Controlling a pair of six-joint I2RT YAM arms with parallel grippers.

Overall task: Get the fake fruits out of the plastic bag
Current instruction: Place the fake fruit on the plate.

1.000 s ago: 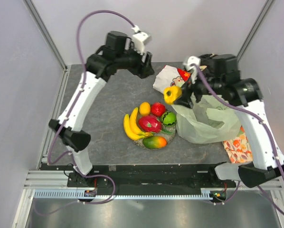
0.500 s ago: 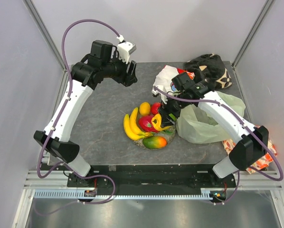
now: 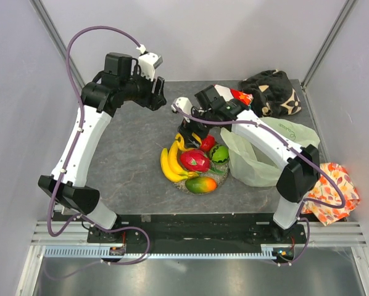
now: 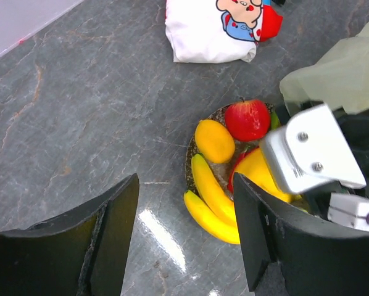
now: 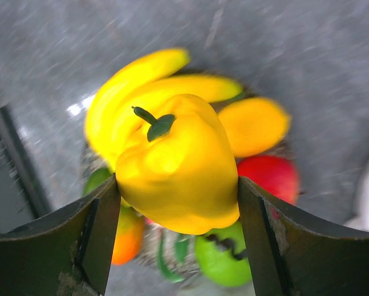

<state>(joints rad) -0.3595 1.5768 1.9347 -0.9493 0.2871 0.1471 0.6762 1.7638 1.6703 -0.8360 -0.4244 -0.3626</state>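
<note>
Two claws: my right gripper (image 5: 178,206) clamps a glossy yellow plastic pepper (image 5: 178,163) above the round dish (image 3: 223,176) of fake fruits (image 3: 195,161); the crinkly pale-green plastic bag (image 3: 258,166) lies beside it; my left gripper (image 4: 186,209) gapes, empty.

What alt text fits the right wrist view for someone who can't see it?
A yellow pepper, clamped in the right gripper, fills the middle. Below it, blurred, lie bananas, an orange fruit, a red apple and a small green watermelon.
</note>
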